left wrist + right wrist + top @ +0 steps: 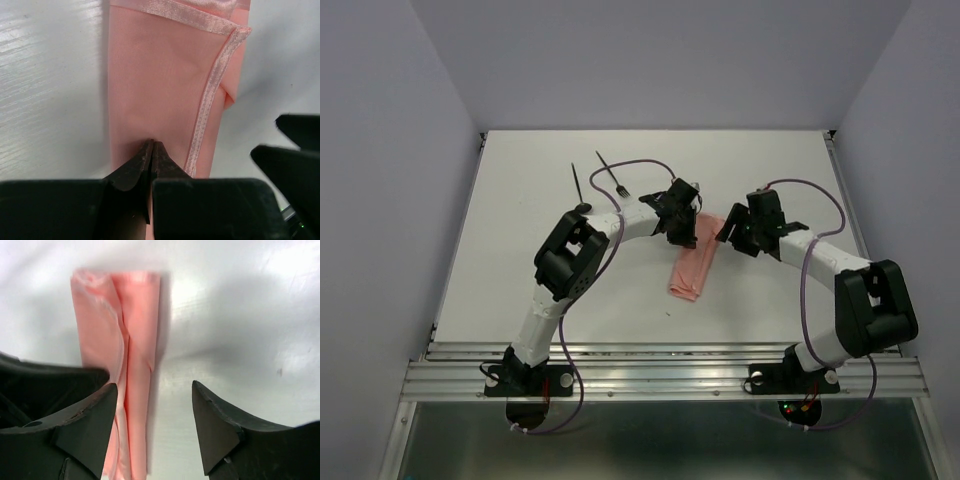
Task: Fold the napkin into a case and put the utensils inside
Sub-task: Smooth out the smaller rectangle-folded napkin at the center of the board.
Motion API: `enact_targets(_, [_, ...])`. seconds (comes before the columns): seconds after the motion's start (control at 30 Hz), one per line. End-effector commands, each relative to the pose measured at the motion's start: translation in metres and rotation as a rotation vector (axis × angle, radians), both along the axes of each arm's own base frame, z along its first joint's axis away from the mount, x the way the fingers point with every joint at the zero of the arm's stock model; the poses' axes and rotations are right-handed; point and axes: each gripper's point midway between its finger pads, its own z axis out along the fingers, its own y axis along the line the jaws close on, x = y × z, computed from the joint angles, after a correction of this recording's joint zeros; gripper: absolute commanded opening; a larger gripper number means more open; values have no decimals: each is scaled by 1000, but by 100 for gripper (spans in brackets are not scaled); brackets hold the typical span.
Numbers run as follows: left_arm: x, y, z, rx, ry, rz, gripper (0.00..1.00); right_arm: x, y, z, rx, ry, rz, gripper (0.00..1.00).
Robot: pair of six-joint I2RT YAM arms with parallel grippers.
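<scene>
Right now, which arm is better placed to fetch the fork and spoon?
Left, probably: fork and spoon lie on its side. But the left pincer is shut on the napkin; the right pincer is open, farther away.

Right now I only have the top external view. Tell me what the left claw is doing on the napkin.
Observer: In the left wrist view, the left claw is shut, its tips pinched together on the napkin.
Operator: Report the right claw.
Observer: In the right wrist view, the right claw is open and holds nothing. The napkin lies flat beside one finger.
Operator: Describe the fold.
Observer: It is a narrow strip, and a hemmed edge runs slantwise down its top layer.
</scene>
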Motion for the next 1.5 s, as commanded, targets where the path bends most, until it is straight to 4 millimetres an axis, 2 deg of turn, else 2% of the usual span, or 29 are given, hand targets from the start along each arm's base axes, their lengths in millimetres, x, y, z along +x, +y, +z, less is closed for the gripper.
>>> enact_targets(0.0, [-2, -2, 8, -9, -15, -35, 10, 31, -9, 5, -21, -12, 58, 69])
enact_targets(0.03, [-3, -4, 8, -12, -16, -39, 10, 43, -2, 15, -9, -39, 92, 72])
enact_targets(0.07, [-2, -4, 9, -15, -17, -39, 10, 48, 1, 16, -8, -41, 110, 73])
enact_targets(0.1, [-2, -4, 10, -16, -16, -40, 10, 52, 6, 8, 1, -21, 138, 75])
enact_targets(0.13, [-1, -6, 12, -21, -20, -41, 10, 66, 6, 16, -1, -45, 140, 75])
enact_targets(0.17, [-1, -6, 13, -24, -21, -41, 10, 70, 7, 14, -2, -43, 146, 75])
enact_targets(0.2, [-1, -7, 13, -24, -23, -44, 10, 72, 10, 4, 3, -17, 155, 75])
enact_targets(0.33, [1, -8, 17, -27, -28, -47, 10, 87, 21, -1, 39, -14, 193, 74])
enact_targets(0.43, [1, -7, 18, -24, -33, -56, 10, 93, 19, -15, 41, 8, 173, 71])
enact_targets(0.53, [1, -6, 19, -18, -42, -65, 10, 92, 15, -28, 32, 36, 148, 61])
enact_targets(0.57, [0, -5, 20, -14, -47, -67, 10, 93, 16, -30, 37, 35, 136, 54])
enact_targets(0.63, [1, -3, 23, -13, -66, -80, 10, 89, 14, -36, 37, 45, 120, 45])
enact_targets(0.67, [0, -1, 22, -5, -69, -86, 10, 88, 14, -37, 45, 47, 107, 35])
enact_targets(0.73, [0, 0, 27, 1, -91, -108, 10, 82, 17, -40, 77, 49, 102, 28])
enact_targets(0.8, [0, 1, 31, 5, -109, -127, 10, 75, 20, -42, 106, 55, 98, 24])
enact_targets(0.83, [0, 2, 34, 12, -122, -146, 11, 75, 24, -36, 135, 33, 104, 24])
enact_targets(0.87, [2, 3, 37, 17, -134, -155, 13, 63, 24, -45, 157, 64, 83, 22])
enact_targets(0.97, [4, 9, 47, 41, -177, -186, 17, 44, 30, -47, 217, 72, 51, 19])
enact_targets(1.07, [8, 16, 59, 60, -223, -206, 22, 20, 34, -53, 254, 94, -5, 19])
enact_targets(1.17, [12, 23, 72, 76, -260, -203, 26, 9, 42, -50, 309, 88, -62, 19])
enact_targets(1.23, [13, 27, 78, 86, -285, -210, 33, -2, 46, -51, 315, 93, -80, 19])
enact_targets(1.33, [11, 30, 92, 69, -316, -210, 48, 2, 49, -44, 324, 70, -89, 23])
enact_targets(1.37, [9, 30, 91, 67, -315, -214, 59, 4, 48, -42, 312, 62, -85, 26])
enact_targets(1.4, [8, 32, 92, 66, -317, -207, 62, 7, 47, -40, 302, 59, -84, 30])
enact_targets(1.43, [7, 34, 94, 71, -324, -193, 66, 13, 44, -34, 268, 44, -84, 39])
enact_targets(1.47, [6, 36, 93, 83, -325, -184, 66, 16, 42, -30, 249, 35, -81, 41])
